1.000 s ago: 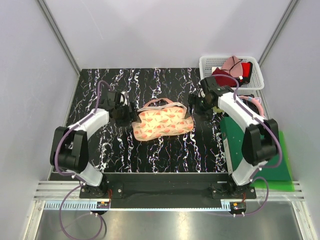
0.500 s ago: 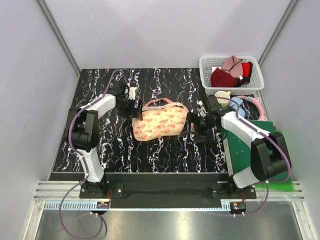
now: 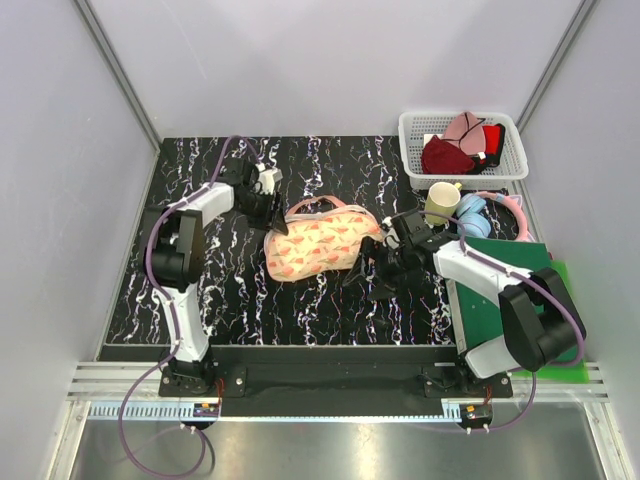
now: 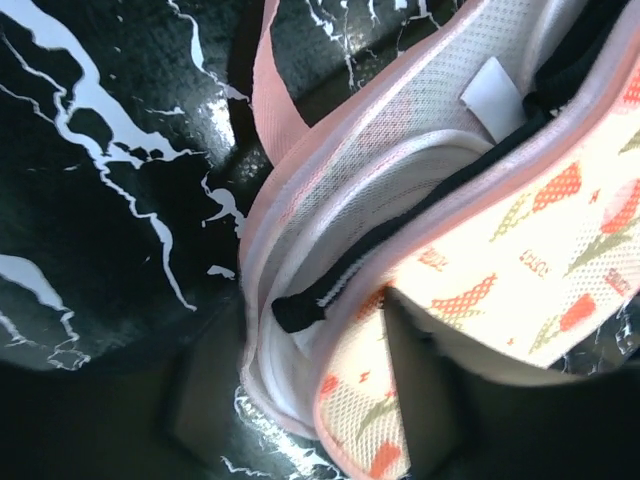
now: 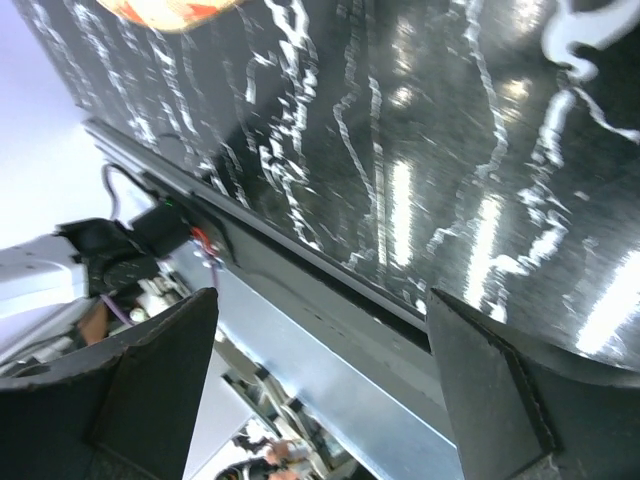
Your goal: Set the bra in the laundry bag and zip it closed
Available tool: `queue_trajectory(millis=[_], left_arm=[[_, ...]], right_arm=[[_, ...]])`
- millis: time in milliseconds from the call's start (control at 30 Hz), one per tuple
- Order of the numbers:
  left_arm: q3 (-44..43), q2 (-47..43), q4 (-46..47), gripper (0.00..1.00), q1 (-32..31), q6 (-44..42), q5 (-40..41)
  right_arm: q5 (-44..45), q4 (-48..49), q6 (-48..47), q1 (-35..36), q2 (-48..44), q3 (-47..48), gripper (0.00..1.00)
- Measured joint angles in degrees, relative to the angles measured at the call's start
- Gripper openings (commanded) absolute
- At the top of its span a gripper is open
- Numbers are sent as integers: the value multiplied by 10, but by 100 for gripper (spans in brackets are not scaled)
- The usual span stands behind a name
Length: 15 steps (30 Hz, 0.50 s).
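Note:
The laundry bag [image 3: 318,243], peach with an orange-red print, lies mid-table with its pink zip edge gaping along the back. In the left wrist view the bag [image 4: 500,250] is open, and its white mesh and black zip show. My left gripper [image 3: 272,214] is at the bag's left end, and its fingers [image 4: 430,400] stand apart with the bag's corner between them [image 4: 310,400]. My right gripper [image 3: 365,277] is open and empty just off the bag's right front corner. It faces the table's front edge [image 5: 320,340], and a bit of the bag [image 5: 170,10] shows in the right wrist view.
A white basket [image 3: 505,130] at the back right holds a dark red bra [image 3: 445,157] and a pale pink garment [image 3: 462,127]. A cream cup [image 3: 440,200] and blue-pink headphones [image 3: 490,210] sit in front of it. A green board [image 3: 505,290] lies at the right.
My right arm has swung from near the basket down to the bag's right front side. My left gripper has moved from the bag's left side to its back-left end.

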<state>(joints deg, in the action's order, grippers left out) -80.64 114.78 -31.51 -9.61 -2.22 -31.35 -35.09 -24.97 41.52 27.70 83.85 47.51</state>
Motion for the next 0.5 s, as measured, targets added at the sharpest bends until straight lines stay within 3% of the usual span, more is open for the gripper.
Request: queue_trajectory(millis=[300, 400, 500], left_arm=[[64, -15, 43, 26, 8, 66, -33], [101, -30, 56, 0, 9, 90, -60], [127, -41, 68, 0, 10, 120, -84]], right_arm=[[3, 167, 102, 26, 33, -41, 90], [15, 216, 125, 41, 47, -48, 91], [23, 275, 148, 54, 69, -48, 91]])
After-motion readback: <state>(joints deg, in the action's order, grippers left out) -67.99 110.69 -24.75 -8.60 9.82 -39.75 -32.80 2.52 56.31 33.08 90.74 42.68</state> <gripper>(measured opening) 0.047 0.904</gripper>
